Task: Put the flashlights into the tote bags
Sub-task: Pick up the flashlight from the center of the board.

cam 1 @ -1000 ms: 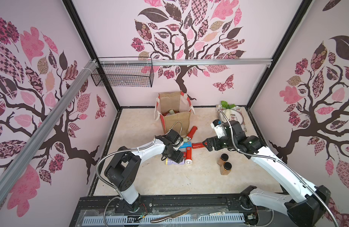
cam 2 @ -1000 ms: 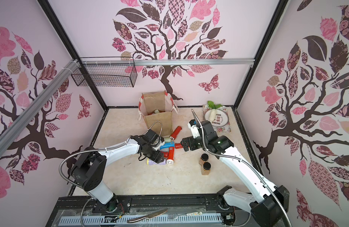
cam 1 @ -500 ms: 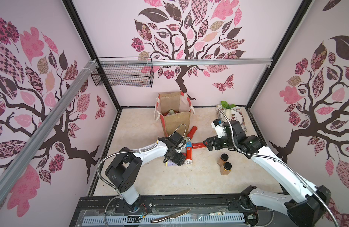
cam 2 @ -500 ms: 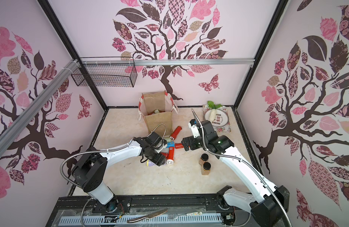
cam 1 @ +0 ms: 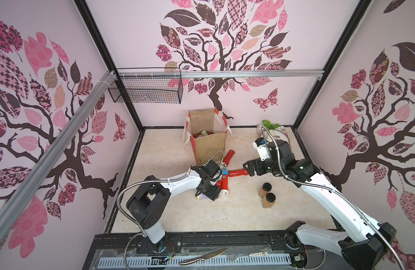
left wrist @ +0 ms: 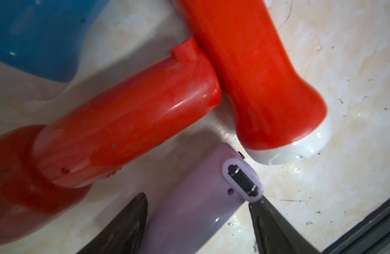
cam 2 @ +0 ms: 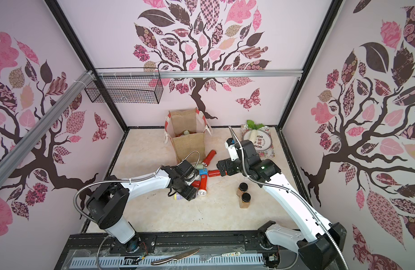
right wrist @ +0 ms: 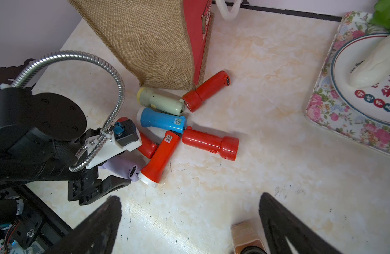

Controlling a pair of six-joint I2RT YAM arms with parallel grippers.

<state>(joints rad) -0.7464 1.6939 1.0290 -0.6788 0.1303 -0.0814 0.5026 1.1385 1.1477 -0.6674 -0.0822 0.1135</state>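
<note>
The tan burlap tote bag (cam 1: 209, 142) (right wrist: 150, 44) stands open at the back, with a few flashlights (cam 1: 203, 133) inside it. Several more lie on the table in front: four red ones (right wrist: 209, 144) (right wrist: 161, 157) (right wrist: 206, 91), a blue one (right wrist: 161, 119), a pale green one (right wrist: 161, 100) and a lilac one (left wrist: 189, 211) (right wrist: 121, 166). My left gripper (left wrist: 200, 198) (cam 1: 212, 194) is low on the table, its open jaws either side of the lilac flashlight with a gap on one side. My right gripper (right wrist: 189, 195) (cam 1: 248, 169) hovers wide open and empty beside the nearest red flashlight (cam 1: 238, 172).
Two amber jars with black lids (cam 1: 267, 192) (right wrist: 246, 237) stand under my right arm. A floral tray (cam 1: 283, 131) (right wrist: 321, 105) with a plate and a white radish is at the back right. A wire basket (cam 1: 145, 88) hangs on the back wall.
My left gripper has slid toward the front of the pile, down over the lilac flashlight, and its jaws have narrowed a little. The right arm has risen slightly.
</note>
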